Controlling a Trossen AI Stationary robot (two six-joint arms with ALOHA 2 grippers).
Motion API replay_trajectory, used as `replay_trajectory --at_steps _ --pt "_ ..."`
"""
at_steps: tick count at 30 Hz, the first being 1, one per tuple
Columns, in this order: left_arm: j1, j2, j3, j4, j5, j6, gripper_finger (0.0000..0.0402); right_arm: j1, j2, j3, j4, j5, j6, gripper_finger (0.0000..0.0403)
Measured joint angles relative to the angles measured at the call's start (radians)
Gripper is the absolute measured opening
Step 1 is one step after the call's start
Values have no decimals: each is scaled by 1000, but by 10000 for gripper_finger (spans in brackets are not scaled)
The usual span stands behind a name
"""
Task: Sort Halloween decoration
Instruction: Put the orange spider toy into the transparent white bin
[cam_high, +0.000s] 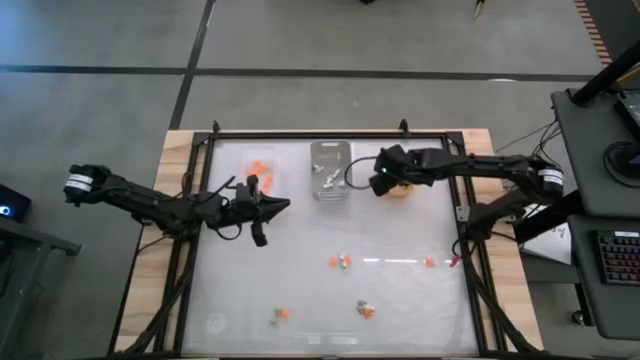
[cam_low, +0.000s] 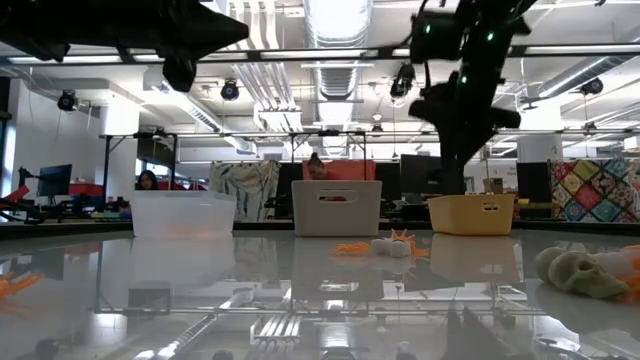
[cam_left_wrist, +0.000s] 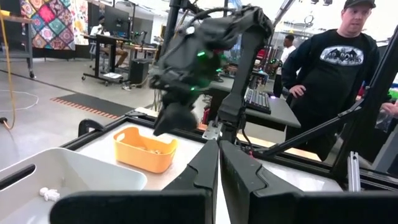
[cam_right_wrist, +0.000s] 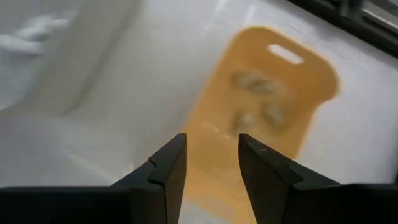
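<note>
Glossy white tabletop (cam_high: 400, 300) inside black metal frame, set on wooden base; open workshop beyond, desks and monitors at far side, person in black printed sweatshirt (cam_left_wrist: 339, 81) standing past table's edge.

Three small rectangular trays in row along far edge: clear plastic tray (cam_high: 262, 170) at left, grey plastic tray (cam_high: 330, 170) in middle, orange-yellow plastic tray (cam_right_wrist: 261, 118) at right, mostly hidden under right arm in high view.

Right gripper (cam_right_wrist: 211, 163) poised above orange-yellow tray, fingers parted with a clear gap, nothing between them. Three blurred tan trinkets (cam_right_wrist: 255, 102) lying on floor of that tray.

Left gripper (cam_left_wrist: 219, 163) hovering beside near edge of clear tray, left of table centre, fingers pressed together, nothing held.

Bright orange trinkets (cam_high: 259, 167) inside clear tray. White trinkets (cam_high: 329, 176) inside grey tray; one small white piece (cam_left_wrist: 50, 194) visible on its floor in left wrist view.

Unsorted Halloween decoration scattered on near half of table: orange and pale pair (cam_high: 340, 261) near centre, orange piece (cam_high: 429, 262) toward right edge, orange and pale pair (cam_high: 365, 309) nearer, orange and pale pair (cam_high: 280, 316) near left of centre. Tan skull-like piece (cam_low: 585, 272) close to low camera at right.
</note>
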Motion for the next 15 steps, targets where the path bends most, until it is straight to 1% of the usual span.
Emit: replay_trajectory --at_steps 4,8,10,15 --pt "0 11 0 1 0 -4 0 106 -57 0 11 2 50 136" --pt "0 20 0 2 0 -10 0 219 -86 0 68 -11 82 136" --pt "0 23 0 2 0 -11 0 272 -87 0 107 -66 104 136" --pt "0 24 0 3 0 -11 0 380 -70 0 164 -248 184 136"
